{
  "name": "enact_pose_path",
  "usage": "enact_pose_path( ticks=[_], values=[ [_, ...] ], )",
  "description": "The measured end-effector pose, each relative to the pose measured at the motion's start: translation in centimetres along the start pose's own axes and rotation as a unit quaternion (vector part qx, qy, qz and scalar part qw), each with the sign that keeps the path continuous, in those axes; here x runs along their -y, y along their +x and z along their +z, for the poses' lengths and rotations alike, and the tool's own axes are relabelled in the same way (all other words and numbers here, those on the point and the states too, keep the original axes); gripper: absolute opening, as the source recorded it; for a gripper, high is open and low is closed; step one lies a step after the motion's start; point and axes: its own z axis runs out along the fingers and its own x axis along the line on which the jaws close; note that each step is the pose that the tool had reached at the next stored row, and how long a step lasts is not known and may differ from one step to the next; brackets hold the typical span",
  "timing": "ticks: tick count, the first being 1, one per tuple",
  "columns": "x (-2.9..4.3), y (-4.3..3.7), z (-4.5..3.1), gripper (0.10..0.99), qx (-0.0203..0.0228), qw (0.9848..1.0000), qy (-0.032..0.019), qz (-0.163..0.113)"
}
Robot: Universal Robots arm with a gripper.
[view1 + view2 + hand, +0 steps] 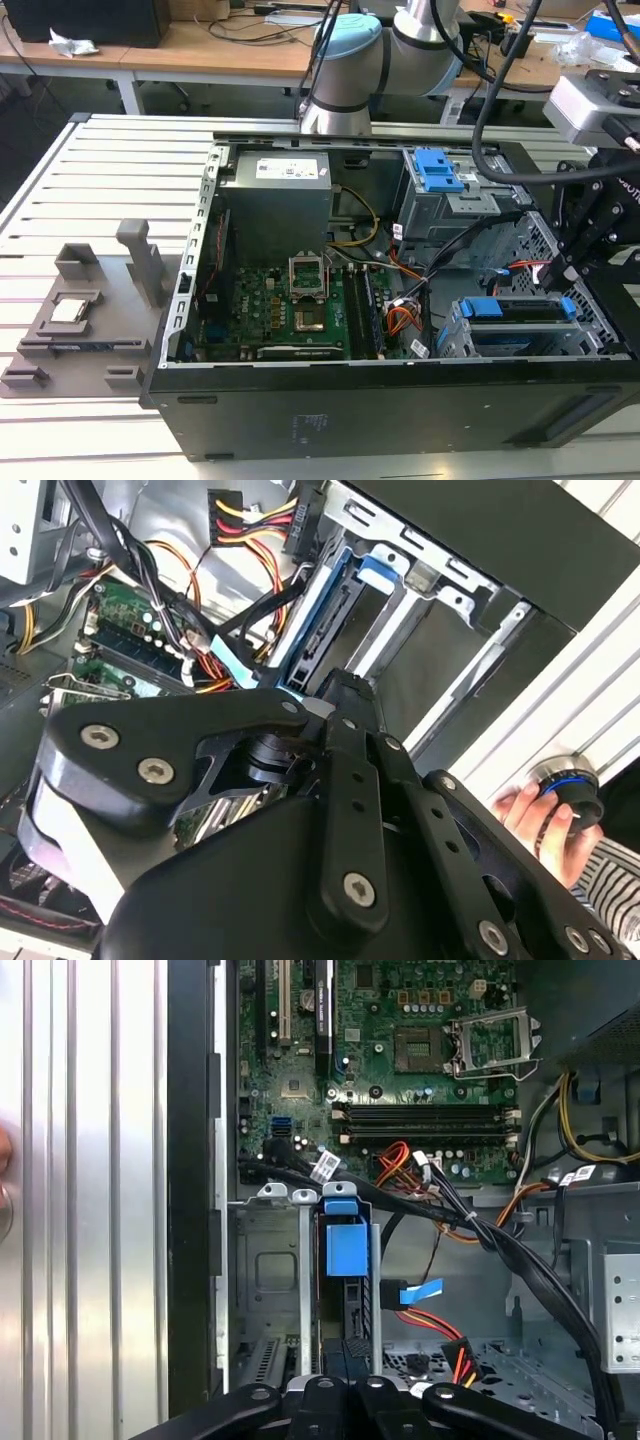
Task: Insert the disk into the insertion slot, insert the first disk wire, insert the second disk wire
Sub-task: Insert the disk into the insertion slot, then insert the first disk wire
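Exterior view puts the work low on the exterior view's right, inside the open black computer case. There the arm's black gripper reaches down to one end of the flat silver, blue-framed disk. The disk stands on edge in the low, silvery, perforated sheet-metal insertion slot.

In the first wrist view we look along the gripper at the disk. Its blue carrier lies between the rails of the insertion slot and, as far as we can judge, is most of the way in. The gripper is pressed together.

We take the step in hand to be the first one, seating the disk, and it looks close to done. Beside the bay, the red, orange and yellow wire bundle and the light-blue cable end hang loose, so we judge neither disk wire is plugged in yet. Any last push calls for a straight line along the rails, clear of those loose wires.

In the second wrist view a person's hand holds a round black knob outside the case.
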Motion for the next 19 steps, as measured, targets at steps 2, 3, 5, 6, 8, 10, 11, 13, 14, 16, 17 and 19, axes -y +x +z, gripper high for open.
enact_pose_path(
  ticks=[2,3,5,6,8,10,11,13,14,16,17,19],
  values=[
    [0.07,0.00,0.34,0.106,0.0000,1.0000,0.0000,0.000],
    [0.10,0.00,0.52,0.106,0.0000,1.0000,0.0000,0.000],
    [0.15,-0.01,0.87,0.106,0.0000,1.0000,0.0000,0.000],
    [0.20,-0.01,1.11,0.106,-0.0001,1.0000,0.0000,0.000],
    [0.26,-0.01,1.34,0.106,-0.0001,1.0000,0.0000,0.000],
    [0.30,-0.01,1.54,0.106,-0.0001,1.0000,0.0000,0.000],
    [0.31,-0.01,1.69,0.106,-0.0001,1.0000,0.0000,0.000],
    [0.32,-0.01,1.76,0.106,-0.0002,1.0000,0.0000,0.000],
    [0.33,-0.01,1.76,0.106,-0.0003,1.0000,0.0000,0.000],
    [0.33,-0.01,1.80,0.106,-0.0001,1.0000,0.0000,0.000],
    [0.33,-0.01,1.81,0.106,-0.0001,1.0000,0.0000,0.000],
    [0.33,-0.01,1.81,0.106,-0.0001,1.0000,0.0000,0.000]
  ],
)
